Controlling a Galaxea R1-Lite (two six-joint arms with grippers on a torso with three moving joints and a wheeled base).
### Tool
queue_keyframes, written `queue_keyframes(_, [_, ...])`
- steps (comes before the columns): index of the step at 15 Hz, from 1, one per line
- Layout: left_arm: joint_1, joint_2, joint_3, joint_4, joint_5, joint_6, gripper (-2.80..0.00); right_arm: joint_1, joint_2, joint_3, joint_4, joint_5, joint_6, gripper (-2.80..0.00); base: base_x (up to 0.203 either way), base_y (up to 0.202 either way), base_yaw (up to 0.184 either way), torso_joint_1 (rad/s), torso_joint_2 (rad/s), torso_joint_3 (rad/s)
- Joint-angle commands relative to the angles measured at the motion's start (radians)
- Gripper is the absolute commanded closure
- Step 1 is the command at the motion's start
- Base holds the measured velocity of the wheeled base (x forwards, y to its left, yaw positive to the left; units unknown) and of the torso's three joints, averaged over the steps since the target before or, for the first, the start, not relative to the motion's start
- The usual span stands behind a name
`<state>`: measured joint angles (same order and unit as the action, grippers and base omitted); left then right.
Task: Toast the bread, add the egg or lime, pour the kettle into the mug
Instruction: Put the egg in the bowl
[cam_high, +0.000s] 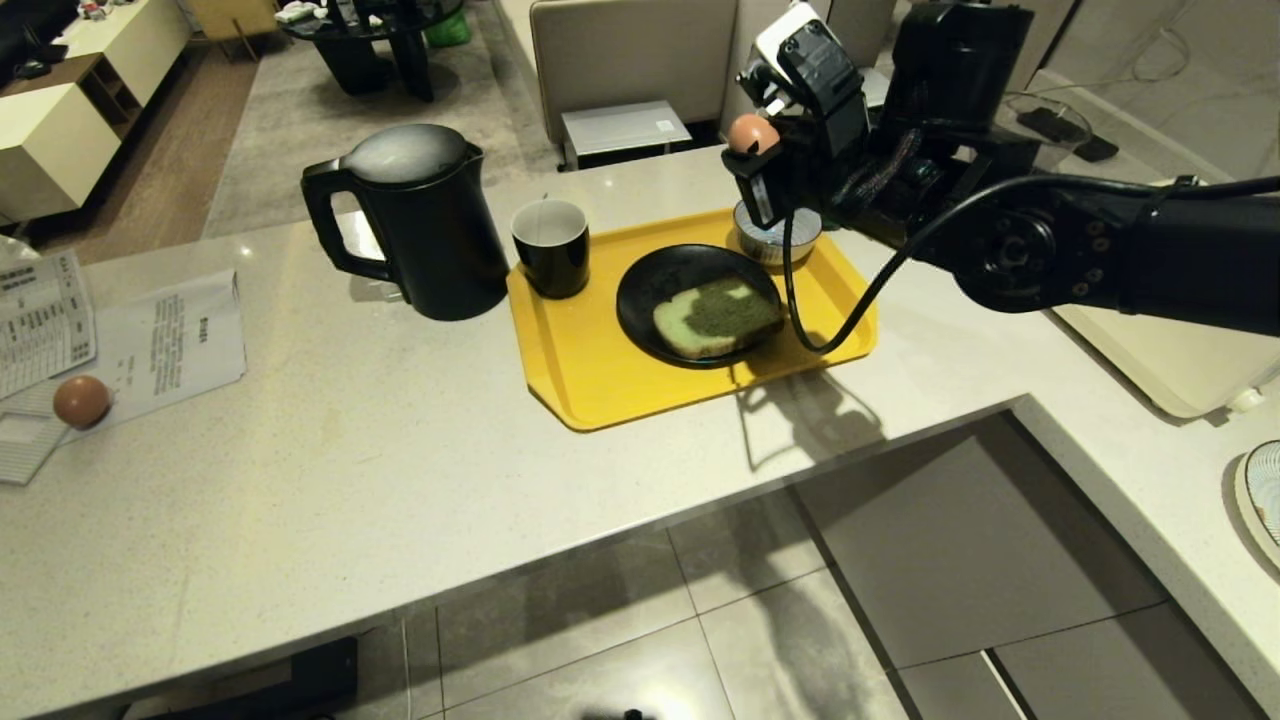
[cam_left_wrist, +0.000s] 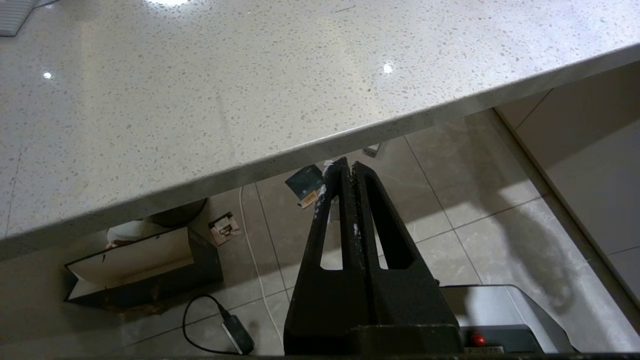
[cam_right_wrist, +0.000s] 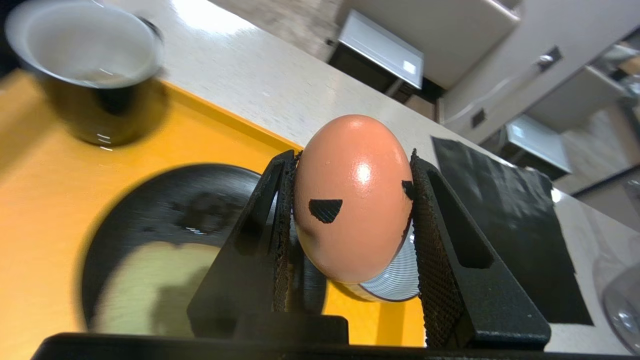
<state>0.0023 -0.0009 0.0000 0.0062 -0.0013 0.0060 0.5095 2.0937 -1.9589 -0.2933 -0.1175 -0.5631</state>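
Right gripper (cam_right_wrist: 350, 200): two black ribbed fingers (cam_right_wrist: 280, 220) pinch a pinkish-brown egg with a dark mark on its shell (cam_right_wrist: 352, 200), one pad on each side, the egg's blunt end standing clear above the tips. In the head view this gripper (cam_high: 757, 150) holds the egg (cam_high: 752, 133) in the air over the far right corner of a yellow plastic tray (cam_high: 580, 370), above a small blue-and-white striped bowl (cam_high: 775, 243) that sits there.

On the tray, just beside the bowl: a round black plate (cam_high: 650, 275) carrying a thick slice of pale green bread with tan crust (cam_high: 715, 318). At the tray's far left corner, a short glossy black mug with white inside (cam_high: 551, 248).

Off the tray, touching or nearly touching its left edge, a tall matte black kettle with a loop handle (cam_high: 415, 220) stands on the pale speckled counter (cam_high: 330, 440).

Near the counter's left edge a second, plain brown egg (cam_high: 81, 401) rests on printed paper sheets (cam_high: 175, 340).

Left gripper (cam_left_wrist: 347, 172): fingers pressed together, empty, held higher than the counter top, just past its near edge, above the tiled floor (cam_left_wrist: 450, 200).
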Motion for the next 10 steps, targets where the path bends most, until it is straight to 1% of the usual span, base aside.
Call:
queue_keyframes(1, [0.001,0.001,0.000,0.000,0.000,0.000,0.00,-0.039,0.084,0.000,-0.043,-0.002,-0.015,0.00,0.000,0.000,0.000,0.000,0.00,0.000])
queue_keyframes(5, [0.001,0.001,0.000,0.000,0.000,0.000,0.00,-0.106,0.101,0.000,-0.091,0.001,-0.004,0.00,0.000,0.000,0.000,0.000,0.00,0.000])
queue_keyframes(8, [0.000,0.001,0.000,0.000,0.000,0.000,0.00,-0.124,0.058,0.000,-0.092,0.006,0.059,0.00,0.000,0.000,0.000,0.000,0.00,0.000])
queue_keyframes(10, [0.001,0.001,0.000,0.000,0.000,0.000,0.00,-0.124,0.022,0.001,-0.085,0.017,0.122,0.00,0.000,0.000,0.000,0.000,0.00,0.000])
